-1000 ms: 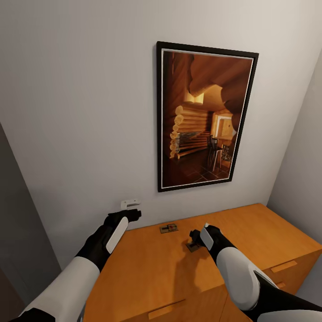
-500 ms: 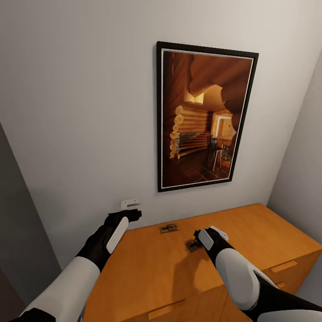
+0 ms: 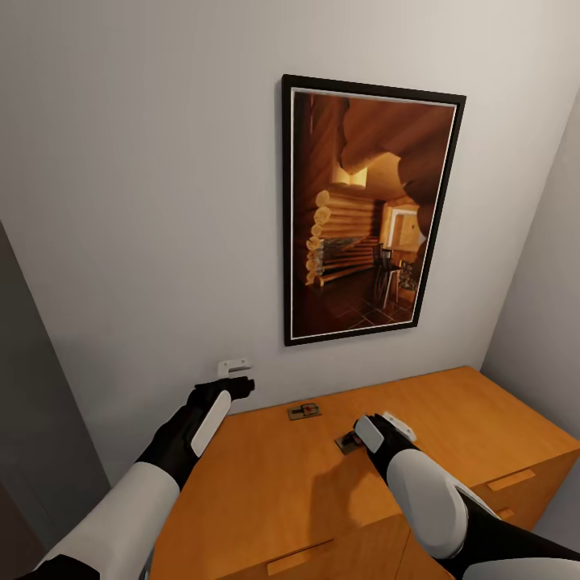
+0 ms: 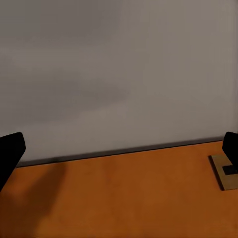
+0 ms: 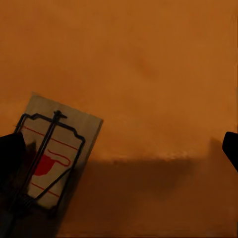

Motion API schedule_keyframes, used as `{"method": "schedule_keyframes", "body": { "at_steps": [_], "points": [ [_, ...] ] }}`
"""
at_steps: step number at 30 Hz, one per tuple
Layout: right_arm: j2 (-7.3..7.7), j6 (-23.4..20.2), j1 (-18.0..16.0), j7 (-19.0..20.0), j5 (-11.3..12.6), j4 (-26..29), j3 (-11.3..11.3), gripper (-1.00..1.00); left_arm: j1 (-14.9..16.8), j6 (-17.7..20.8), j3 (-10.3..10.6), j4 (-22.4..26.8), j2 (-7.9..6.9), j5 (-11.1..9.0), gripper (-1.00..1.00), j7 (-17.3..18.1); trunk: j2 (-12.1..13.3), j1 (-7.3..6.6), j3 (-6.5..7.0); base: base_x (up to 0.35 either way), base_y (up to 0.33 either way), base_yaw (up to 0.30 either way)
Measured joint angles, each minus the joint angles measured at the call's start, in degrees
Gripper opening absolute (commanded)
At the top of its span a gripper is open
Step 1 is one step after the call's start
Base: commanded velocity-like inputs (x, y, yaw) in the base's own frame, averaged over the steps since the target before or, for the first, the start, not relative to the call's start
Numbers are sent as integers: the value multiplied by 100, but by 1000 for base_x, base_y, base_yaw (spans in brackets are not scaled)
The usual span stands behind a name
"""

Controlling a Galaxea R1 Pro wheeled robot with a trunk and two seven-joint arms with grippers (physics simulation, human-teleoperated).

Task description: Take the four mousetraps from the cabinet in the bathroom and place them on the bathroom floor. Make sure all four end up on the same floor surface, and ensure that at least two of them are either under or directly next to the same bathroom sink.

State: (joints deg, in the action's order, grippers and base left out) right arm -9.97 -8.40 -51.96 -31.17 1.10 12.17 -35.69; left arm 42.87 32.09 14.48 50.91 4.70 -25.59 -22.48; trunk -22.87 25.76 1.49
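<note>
**Operator:** Report arm pose.

**Inspector:** In the head view, the left arm reached forward over the left end of the cabinet, its left gripper held level near the wall. The right arm bent inward over the cabinet top, with the right gripper pointed down just beside one mousetrap. A second mousetrap lay flat farther back, near the wall under the framed picture.

**Operator:** Claw states?

**Inspector:** Both released. The left wrist view showed the left fingertips spread wide, nothing between them. The right wrist view showed the right fingertips equally wide apart.

**Operator:** View differences?

**Inspector:** The right wrist view resolved the near trap's wire spring and red spot, with one fingertip overlapping its edge; contact could not be confirmed. The left wrist view caught the far trap's board corner beside a fingertip.
</note>
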Motion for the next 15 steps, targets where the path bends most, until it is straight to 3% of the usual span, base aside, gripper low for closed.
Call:
{"method": "schedule_keyframes", "body": {
  "at_steps": [8, 15],
  "points": [
    [0, 16, 0, 31, 1, -146, 13, 100, 0, -1, -1, 0, -1, 0, 100, 0, 0, 0, 0, 0, 0, 0],
    [1, -19, -1, 333, -9, -173, 35, 100, 0, 2, 2, 0, -12, 0, 100, 0, -1, 0, 0, 0, 0, 0]
  ]
}}
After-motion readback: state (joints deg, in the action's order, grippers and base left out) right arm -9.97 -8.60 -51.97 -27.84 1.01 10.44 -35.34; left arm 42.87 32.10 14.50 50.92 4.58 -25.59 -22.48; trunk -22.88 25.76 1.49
